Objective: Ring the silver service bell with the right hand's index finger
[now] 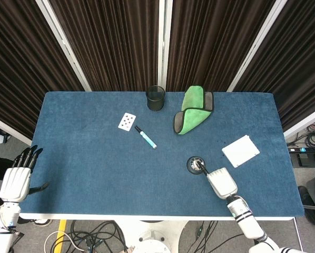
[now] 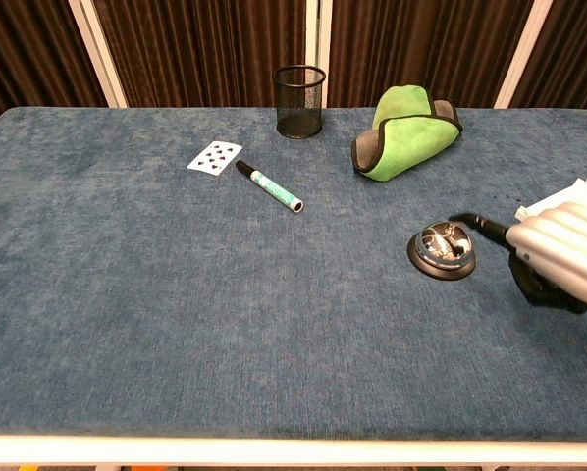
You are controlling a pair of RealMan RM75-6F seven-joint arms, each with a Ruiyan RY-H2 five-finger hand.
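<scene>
The silver service bell [image 1: 194, 164] [image 2: 441, 251] stands on the blue table [image 1: 94, 158], right of centre near the front. My right hand [image 1: 222, 182] [image 2: 560, 245] lies just right of it, fingers curled in and holding nothing, except the black index finger [image 2: 480, 224], which points left. In the chest view its tip hovers just above the bell's right top; I cannot tell whether it touches. My left hand [image 1: 18, 179] hangs off the table's front-left corner with fingers straight and apart, empty.
A black mesh cup [image 1: 155, 98] and a folded green cloth [image 1: 193, 109] sit at the back. A playing card [image 1: 127, 121] and a teal marker [image 1: 146, 137] lie left of centre. A white card [image 1: 240, 151] lies behind my right hand.
</scene>
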